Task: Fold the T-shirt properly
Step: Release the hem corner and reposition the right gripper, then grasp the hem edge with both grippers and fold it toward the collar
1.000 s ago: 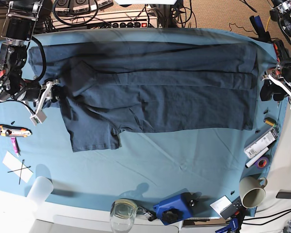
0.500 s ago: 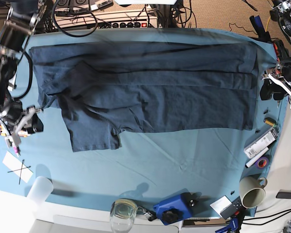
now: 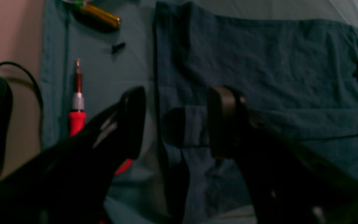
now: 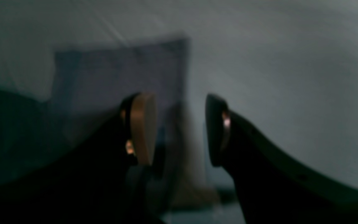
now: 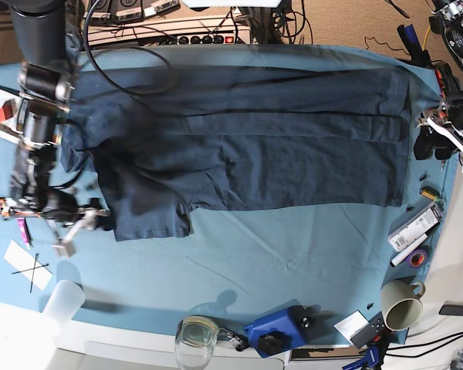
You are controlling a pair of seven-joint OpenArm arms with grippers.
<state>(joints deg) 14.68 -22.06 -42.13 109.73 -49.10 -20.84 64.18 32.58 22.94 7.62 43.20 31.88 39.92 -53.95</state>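
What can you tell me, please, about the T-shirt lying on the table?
The T-shirt is dark navy, of soft cotton-like cloth, lying flat and lengthwise across the teal tablecloth. Its far long side is folded over, leaving stepped layers along the middle. One short sleeve sticks out toward the near edge at the base view's left. Fine wrinkles run through it. The right end effector, open, hovers by that sleeve; the left end effector, open, is at the hem end. Neither holds it.

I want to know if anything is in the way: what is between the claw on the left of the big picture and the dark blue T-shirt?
Nothing separates the right gripper from the T-shirt in the base view.
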